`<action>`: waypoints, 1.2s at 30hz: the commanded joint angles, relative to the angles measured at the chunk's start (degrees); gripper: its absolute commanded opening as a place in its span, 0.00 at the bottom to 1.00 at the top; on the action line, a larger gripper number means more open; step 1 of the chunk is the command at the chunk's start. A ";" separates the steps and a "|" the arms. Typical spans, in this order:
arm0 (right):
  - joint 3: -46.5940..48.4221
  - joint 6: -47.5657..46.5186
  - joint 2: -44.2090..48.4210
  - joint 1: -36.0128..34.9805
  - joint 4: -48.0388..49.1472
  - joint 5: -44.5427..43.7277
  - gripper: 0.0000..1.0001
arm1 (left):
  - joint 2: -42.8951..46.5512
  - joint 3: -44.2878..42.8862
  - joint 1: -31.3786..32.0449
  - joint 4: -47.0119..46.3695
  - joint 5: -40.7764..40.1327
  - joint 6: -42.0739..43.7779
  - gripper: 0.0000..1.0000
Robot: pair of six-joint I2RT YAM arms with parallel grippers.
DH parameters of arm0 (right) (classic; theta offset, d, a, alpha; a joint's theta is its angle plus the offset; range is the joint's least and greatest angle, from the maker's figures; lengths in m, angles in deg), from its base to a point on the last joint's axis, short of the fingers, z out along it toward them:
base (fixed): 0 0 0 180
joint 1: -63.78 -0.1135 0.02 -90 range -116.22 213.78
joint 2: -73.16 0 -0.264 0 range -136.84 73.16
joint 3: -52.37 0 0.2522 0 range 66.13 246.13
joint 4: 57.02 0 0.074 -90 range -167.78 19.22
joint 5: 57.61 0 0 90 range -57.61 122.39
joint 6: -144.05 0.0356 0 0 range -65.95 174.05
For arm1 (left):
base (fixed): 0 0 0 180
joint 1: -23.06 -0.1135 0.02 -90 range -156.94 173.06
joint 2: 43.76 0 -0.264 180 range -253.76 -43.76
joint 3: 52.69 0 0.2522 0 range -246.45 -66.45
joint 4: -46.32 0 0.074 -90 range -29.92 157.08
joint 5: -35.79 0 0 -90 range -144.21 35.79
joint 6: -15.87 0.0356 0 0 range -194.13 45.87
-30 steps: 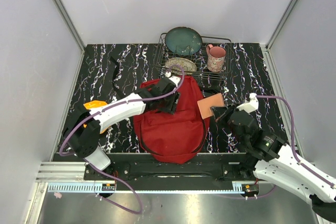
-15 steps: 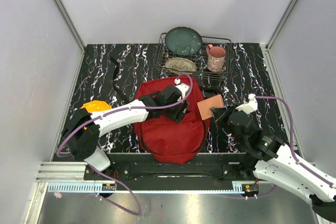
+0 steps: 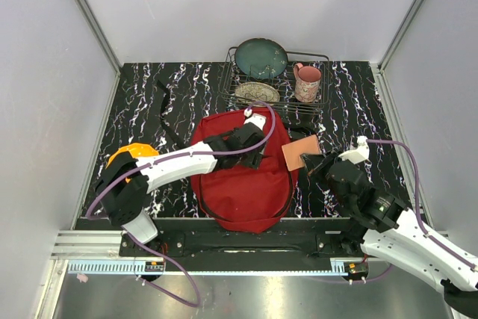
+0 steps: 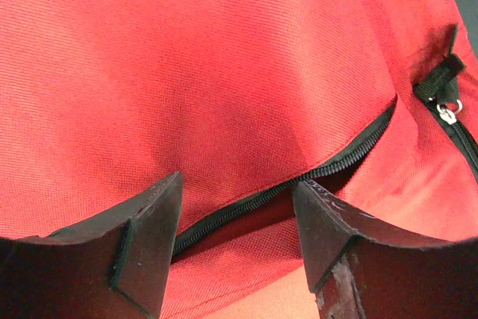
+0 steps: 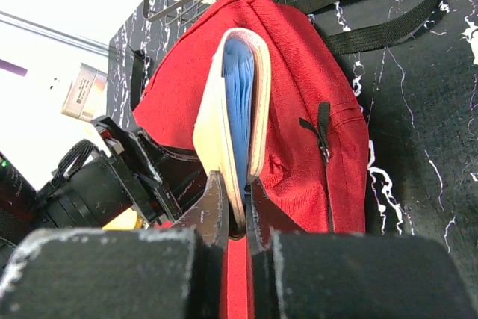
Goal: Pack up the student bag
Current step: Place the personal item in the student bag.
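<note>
Student bag [image 3: 246, 192]: soft red woven fabric, a rounded shape lying flat on the near middle of the table [image 3: 142, 102], between the two arms.
Bag trim: a black zipper [image 4: 299, 184] curves across the cloth. A black webbing strap [image 5: 373, 37] trails onto the tabletop.
Table: black with white marble-like veining.
Left gripper [image 3: 250, 153]: it hovers over the upper part of the bag, its dark blocky fingers [image 4: 146, 244] spread apart with nothing between them.
Right gripper [image 3: 310, 160]: it sits just off the bag's right edge, pressed together on the lower edge of a notebook [image 3: 299, 152].
Notebook: thin, with a salmon cover that looks flat and rectangular from above.
Dish rack [image 3: 284, 84]: a dark wire frame at the far edge, behind the bag. It holds a teal plate [image 3: 261, 57], a speckled pale plate [image 3: 257, 93] and a pink mug [image 3: 307, 82].
Only in the left wrist view: the ribbed weave of the cloth, the zipper teeth with the seam gaping slightly, and a metal-ringed pull tab [image 4: 444, 102] at the right.
Only in the right wrist view: the notebook is edge-on, its cover bowed over blue inner pages [image 5: 237, 87].
Only in the top view: the rack, the dishes and both arms together.
</note>
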 commanded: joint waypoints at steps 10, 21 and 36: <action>-0.18 1.29 0.79 -0.21 1.21 -1.59 0.09 | -1.87 2.63 -0.85 3.63 -10.64 -2.86 0.37; -0.36 1.91 0.26 -0.21 1.30 -1.07 0.09 | 2.35 4.04 -0.85 6.35 -11.87 -2.69 0.36; -0.01 1.73 -0.96 -0.21 2.61 -0.19 0.09 | 5.16 6.24 -1.37 7.15 -12.23 -1.98 0.22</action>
